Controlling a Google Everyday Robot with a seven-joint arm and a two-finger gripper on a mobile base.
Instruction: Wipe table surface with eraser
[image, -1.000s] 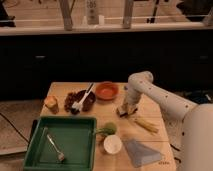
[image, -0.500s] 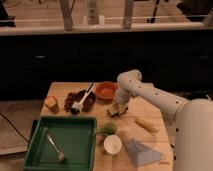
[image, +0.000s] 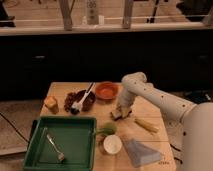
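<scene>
The table surface (image: 60, 91) is a light tan wooden top carrying all the items. My white arm reaches in from the right and bends down over the middle of the table. My gripper (image: 119, 112) points down, just right of centre. It is shut on the eraser (image: 117, 116), a small dark block with a pale top, which rests on the wood. The eraser lies below the orange bowl and left of the yellow item.
An orange bowl (image: 106, 91) and a dark plate with a brush (image: 80, 101) stand at the back. An orange-tan cube (image: 51, 103) sits far left. A green tray (image: 75, 135) holds a fork (image: 54, 147). A green item (image: 107, 129), white cup (image: 112, 145), yellow elongated item (image: 146, 125) and grey wedge (image: 141, 152) lie near the front.
My gripper with the eraser has slid left and a little back across the table, then come slightly forward. My arm's elbow has swung left with it.
</scene>
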